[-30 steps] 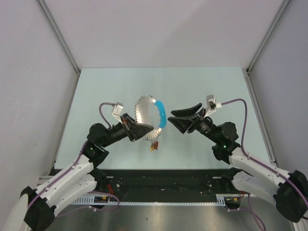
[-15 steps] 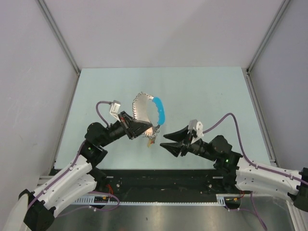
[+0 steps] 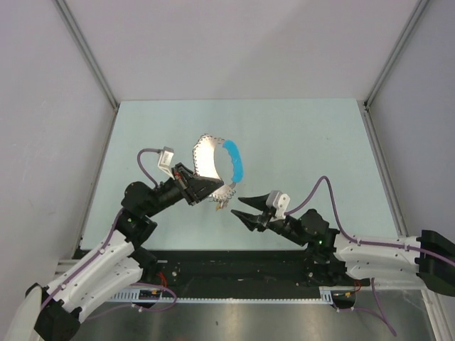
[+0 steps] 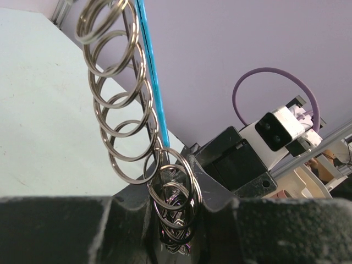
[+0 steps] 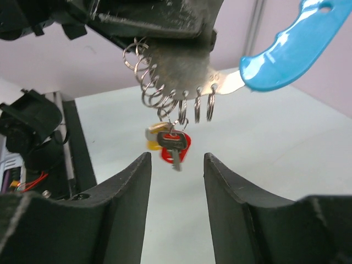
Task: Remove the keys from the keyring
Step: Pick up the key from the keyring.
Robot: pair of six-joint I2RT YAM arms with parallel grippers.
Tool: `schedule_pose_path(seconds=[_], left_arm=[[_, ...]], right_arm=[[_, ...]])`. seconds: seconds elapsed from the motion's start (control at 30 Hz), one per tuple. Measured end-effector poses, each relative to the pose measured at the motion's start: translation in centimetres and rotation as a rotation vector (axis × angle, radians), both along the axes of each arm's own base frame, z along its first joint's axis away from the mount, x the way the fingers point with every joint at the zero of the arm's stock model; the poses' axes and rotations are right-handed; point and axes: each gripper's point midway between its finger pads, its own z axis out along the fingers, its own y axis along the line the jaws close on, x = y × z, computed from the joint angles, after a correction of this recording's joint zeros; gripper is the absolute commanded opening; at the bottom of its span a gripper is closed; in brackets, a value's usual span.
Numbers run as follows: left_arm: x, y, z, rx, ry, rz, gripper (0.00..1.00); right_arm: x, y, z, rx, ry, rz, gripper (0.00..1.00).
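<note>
The keyring (image 3: pixel 206 158) is a curved metal plate edged with silvery rings, with a bright blue arc (image 3: pixel 234 162), held up above the table. My left gripper (image 3: pixel 215 190) is shut on its lower end; in the left wrist view the rings (image 4: pixel 118 118) bunch between the jaws (image 4: pixel 176 220). The keys (image 5: pixel 175 146) hang from the lowest rings: a silvery blade with a red head, and a yellow piece beside it. In the top view the keys (image 3: pixel 222 204) dangle just left of my right gripper (image 3: pixel 239 206). It stands open, its fingers (image 5: pixel 126 192) just below the keys, not touching them.
The pale green table (image 3: pixel 306 142) lies below, with grey walls on three sides. The left arm's black fingers (image 5: pixel 159 22) fill the top of the right wrist view. The right arm's wrist camera (image 4: pixel 280 129) and purple cable show close behind the rings.
My right arm has swung from beside the blue arc down and left, to face the hanging keys, its jaws narrowing somewhat. The left gripper has lifted the keyring slightly to the left.
</note>
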Motion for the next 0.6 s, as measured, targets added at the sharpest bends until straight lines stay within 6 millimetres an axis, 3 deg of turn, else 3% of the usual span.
schedule_pose_path(seconds=[0.17,0.6], left_arm=[[0.0,0.0,0.0,-0.001,0.001,-0.001,0.0],[-0.1,-0.1,0.2,-0.012,0.014,-0.01,0.0]], right_arm=[[0.9,0.1,0.5,0.015,-0.044,-0.045,0.46],[1.9,1.3,-1.3,-0.034,-0.074,-0.074,0.38]])
